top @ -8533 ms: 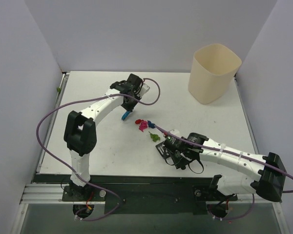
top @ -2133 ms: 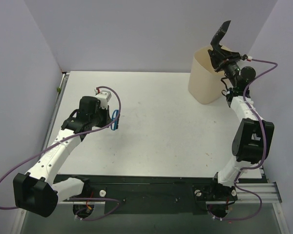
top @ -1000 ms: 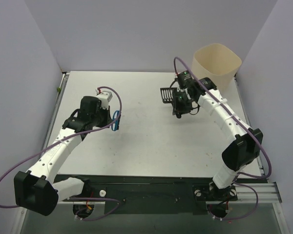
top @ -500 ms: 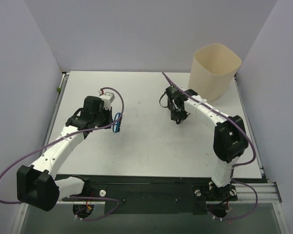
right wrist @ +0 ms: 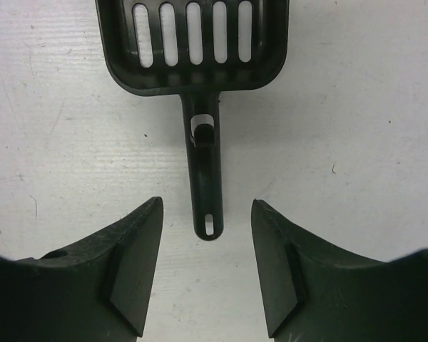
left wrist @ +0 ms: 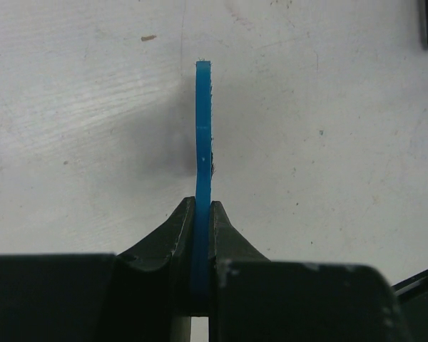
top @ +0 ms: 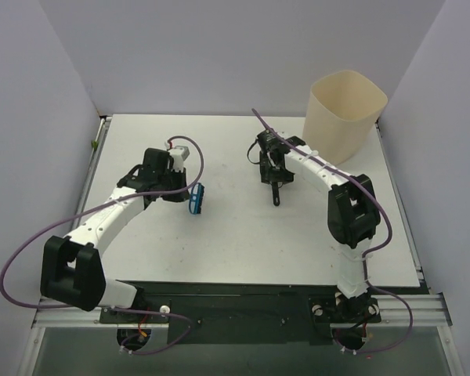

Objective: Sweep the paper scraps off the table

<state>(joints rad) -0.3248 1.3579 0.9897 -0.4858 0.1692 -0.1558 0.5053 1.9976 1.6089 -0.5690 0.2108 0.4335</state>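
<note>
**Change noted.** The jaws of the right gripper (right wrist: 207, 206) have just been parted. The black slotted plastic scoop (right wrist: 202, 171), carried a second ago, has been set down on the flat white table (right wrist: 357, 107). Its handle now lies between the spread fingers, and a gap shows on each side. The left gripper (left wrist: 203, 206) is clamped on the blue plastic hand brush (left wrist: 203, 128), which is held edge-on and projects straight ahead of the fingertips.

**Meaning for the task.** No small crumpled paper scraps are seen on the table in any view. They are judged to lie in the tall beige plastic bin (top: 345, 117), whose interior is not shown. The task is judged essentially complete, with only tool put-down in hand.

**Orientation.** No heading or long axis can be given for the scraps. The scoop's long axis runs straight away from the right gripper, with the pan at the far end and the handle tip nearest the fingers.
</note>
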